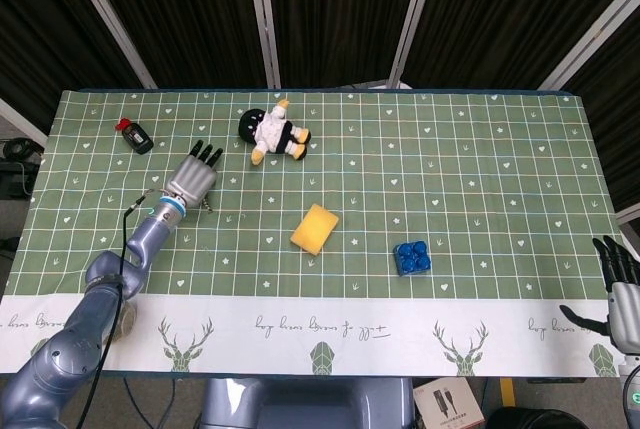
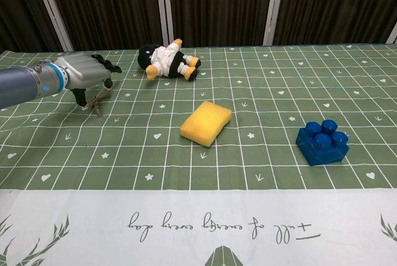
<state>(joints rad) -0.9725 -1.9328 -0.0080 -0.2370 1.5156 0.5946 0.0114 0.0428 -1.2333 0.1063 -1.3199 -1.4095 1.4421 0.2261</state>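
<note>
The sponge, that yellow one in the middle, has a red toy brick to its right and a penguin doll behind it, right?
Nearly. The brick is blue, not red; the chest view shows it plainly. The rest holds: it lies to the right of the yellow sponge, and the penguin doll lies further back on the table.

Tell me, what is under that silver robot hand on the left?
Under the left hand a small thin metal item pokes out onto the green tablecloth. What it is cannot be told; the fingers hide the rest.
</note>
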